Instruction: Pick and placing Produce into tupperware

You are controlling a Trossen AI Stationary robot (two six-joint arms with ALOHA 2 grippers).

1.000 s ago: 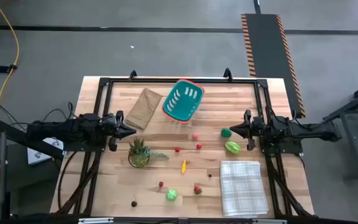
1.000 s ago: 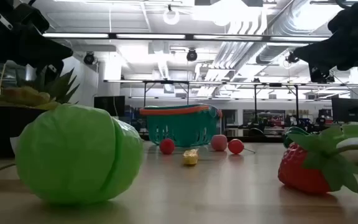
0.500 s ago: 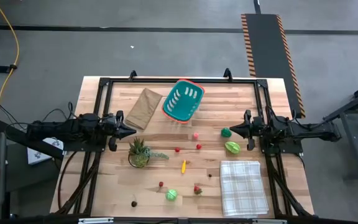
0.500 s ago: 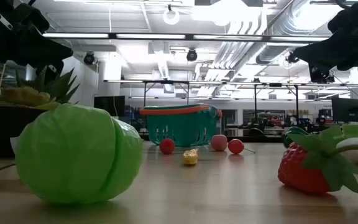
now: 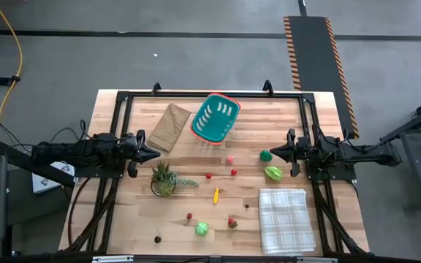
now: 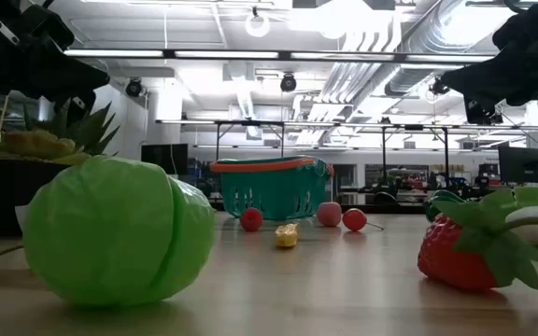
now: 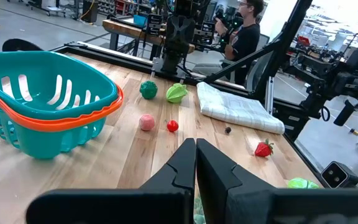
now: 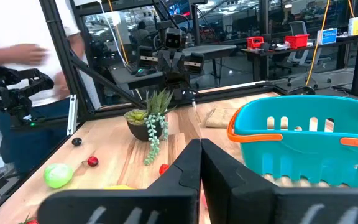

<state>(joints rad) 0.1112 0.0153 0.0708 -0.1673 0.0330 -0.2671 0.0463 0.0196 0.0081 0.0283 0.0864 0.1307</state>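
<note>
The left gripper (image 5: 154, 153) hangs above the table's left edge with its fingers pressed together, holding nothing; its tip points toward the middle of the table (image 5: 291, 109). The right gripper (image 5: 270, 153) mirrors it above the right edge — fingers closed too, nothing between them.

The teal tupperware (image 5: 215, 118) with its orange rim sits near the far edge, about midway along it, tilted at an angle to the table's sides and with nothing visible inside. Just beside it, toward the left edge, lies a flat brown paper bag (image 5: 168, 126).

The produce is scattered over the middle and near half of the table. A dark green piece (image 5: 266, 155) and a light green one (image 5: 273, 173) lie close to the right gripper's tip. A pink piece (image 5: 230, 158) and two small red ones (image 5: 234, 172) (image 5: 209, 175) lie in the middle, with a yellow piece (image 5: 215, 194) a little nearer. Toward the near edge sit a green cabbage-like piece (image 5: 202, 229), a strawberry (image 5: 232, 222), a small red piece (image 5: 189, 216) and a dark one (image 5: 157, 238).

A spiky potted plant (image 5: 164, 179) stands near the left gripper — a checked cloth (image 5: 286, 219) lies at the near right corner.
</note>
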